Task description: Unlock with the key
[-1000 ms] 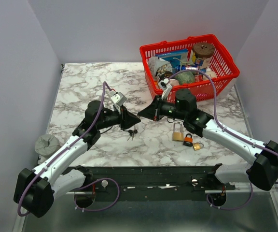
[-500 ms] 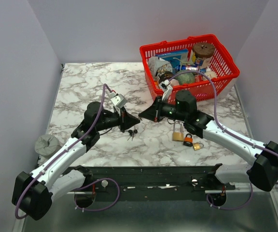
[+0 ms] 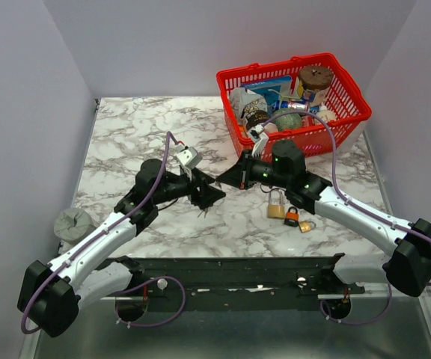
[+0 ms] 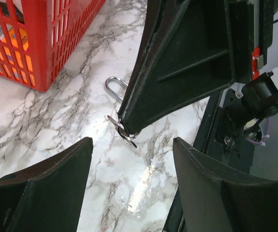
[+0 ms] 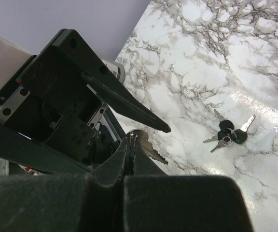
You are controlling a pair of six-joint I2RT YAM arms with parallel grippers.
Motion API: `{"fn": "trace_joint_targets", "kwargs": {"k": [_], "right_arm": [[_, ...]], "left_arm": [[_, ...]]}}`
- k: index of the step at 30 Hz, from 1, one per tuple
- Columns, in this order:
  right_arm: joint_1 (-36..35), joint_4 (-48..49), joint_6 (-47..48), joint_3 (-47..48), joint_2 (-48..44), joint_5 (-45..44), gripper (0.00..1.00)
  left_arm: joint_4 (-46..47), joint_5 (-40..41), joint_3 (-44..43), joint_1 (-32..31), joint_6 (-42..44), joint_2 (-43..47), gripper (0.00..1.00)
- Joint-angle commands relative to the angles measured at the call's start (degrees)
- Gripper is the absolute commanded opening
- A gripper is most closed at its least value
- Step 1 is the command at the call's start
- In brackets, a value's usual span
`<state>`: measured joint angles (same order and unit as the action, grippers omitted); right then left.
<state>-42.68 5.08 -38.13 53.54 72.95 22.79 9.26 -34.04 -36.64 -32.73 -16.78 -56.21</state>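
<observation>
We've got the right gripper (image 5: 132,139) clamped shut on a small silver key (image 5: 151,151), with the blade poking out past the fingertips, near the middle of the white marble-pattern table (image 3: 126,134). The left gripper (image 4: 133,150) faces it tip to tip with its fingers spread wide and nothing between them. From the left wrist view the key hangs just beyond the gap, not touching either finger. A bunch of black-headed keys on a ring (image 5: 228,133) lies flat on the marble just beside the two grippers. The square brass padlock with a silver shackle (image 3: 276,207) lies on the table on the near side of the right arm, apart from the held key. Next to it are an orange-and-black padlock (image 3: 292,218) and a small pale padlock (image 3: 306,226). We can't tell from here whether any shackle is open. The red plastic mesh basket (image 3: 320,140) full of odds and ends sits at the far right corner.
</observation>
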Motion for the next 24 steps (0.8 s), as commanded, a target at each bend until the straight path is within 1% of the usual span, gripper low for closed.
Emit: {"fn": "trace_joint_targets", "kwargs": {"k": [1, 5, 6, 9, 11, 14, 15, 17, 18, 20, 24], "right_arm": [[0.14, 2.3, -0.98, -0.19, -1.32, 0.68, 0.01], [0.14, 2.74, -1.42, -0.63, -1.84, 0.77, 0.01], [0.14, 2.91, -1.51, -0.63, -1.93, 0.59, 0.01], [0.22, 3.09, -1.68, -0.8, -2.11, 0.51, 0.01], [0.22, 3.18, -1.77, -0.89, -1.85, 0.77, 0.01], [0.22, 3.62, -2.12, -1.15, -1.76, 0.94, 0.01], [0.22, 3.62, -2.12, -1.33, -1.67, 0.68, 0.01], [0.22, 3.62, -1.95, -1.42, -1.84, 0.59, 0.01], [0.22, 3.71, -1.86, -1.51, -1.93, 0.25, 0.01], [0.22, 3.45, -1.51, -1.68, -2.11, -0.02, 0.01], [0.57, 1.87, -0.02, -1.68, -2.81, -2.12, 0.01]], "left_arm": [[5.59, 2.31, -0.27, -0.49, -2.47, -1.88, 0.71], [7.0, 1.96, -0.71, -0.76, -3.52, -3.64, 0.63], [7.0, 1.88, -0.88, -0.76, -3.61, -3.91, 0.57], [6.74, 1.87, -1.06, -1.02, -3.7, -4.61, 0.46], [6.83, 2.66, -0.8, -1.11, -3.79, -4.27, 0.42], [7.97, 3.37, -0.19, -1.11, -4.05, -3.39, 0.26], [7.88, 3.8, -0.01, -1.02, -4.05, -3.21, 0.14], [7.53, 4.51, 0.34, -1.11, -4.05, -2.68, 0.03], [6.83, 5.12, 0.43, -1.11, -3.97, -2.42, 0.0], [5.52, 5.04, 0.52, -1.19, -3.18, -1.89, 0.0], [-0.36, 4.78, 0.87, -1.46, -1.16, -0.49, 0.0]]}}
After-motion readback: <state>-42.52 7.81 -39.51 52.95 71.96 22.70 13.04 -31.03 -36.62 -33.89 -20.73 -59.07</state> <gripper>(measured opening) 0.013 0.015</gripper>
